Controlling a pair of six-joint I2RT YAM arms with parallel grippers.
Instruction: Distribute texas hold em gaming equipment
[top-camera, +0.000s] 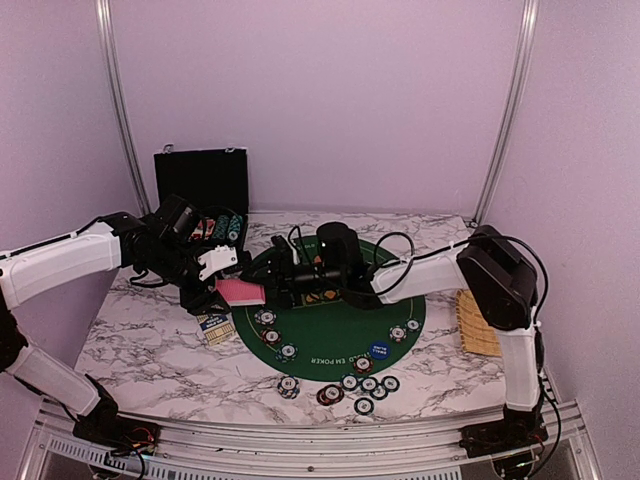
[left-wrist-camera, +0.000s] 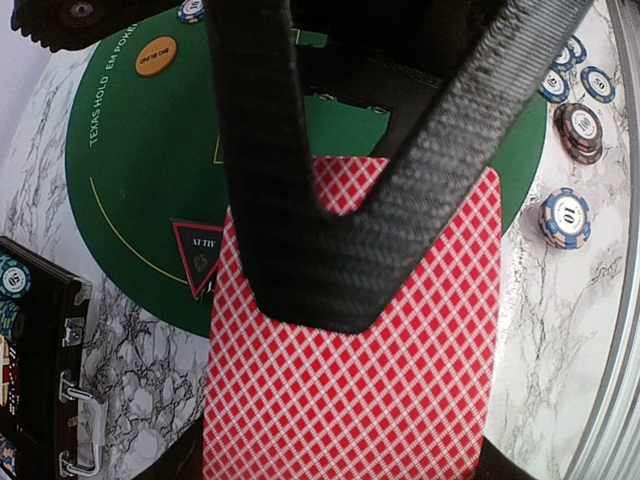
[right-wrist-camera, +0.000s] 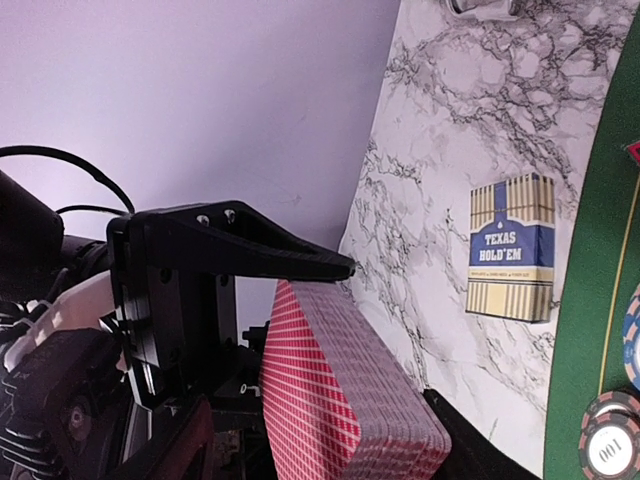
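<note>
A deck of red-backed playing cards (top-camera: 240, 291) hangs over the left edge of the green felt mat (top-camera: 330, 340), and my left gripper (left-wrist-camera: 345, 460) is shut on its two sides. My right gripper (right-wrist-camera: 390, 330) has reached across. Its lower finger (right-wrist-camera: 250, 250) is under the deck and its upper finger (right-wrist-camera: 480, 440) lies over the top. That carbon finger (left-wrist-camera: 300, 230) crosses the card back (left-wrist-camera: 350, 400). Poker chips (top-camera: 268, 318) lie on the mat, with more along its front (top-camera: 365, 385). A blue button (top-camera: 379, 349), an orange button (left-wrist-camera: 155, 56) and a triangular marker (left-wrist-camera: 200, 255) also lie there.
A blue and yellow card box (top-camera: 215, 328) lies flat on the marble left of the mat. The open black chip case (top-camera: 200, 185) stands at the back left. A wicker basket (top-camera: 478, 325) sits at the right edge. Cables trail over the back of the mat.
</note>
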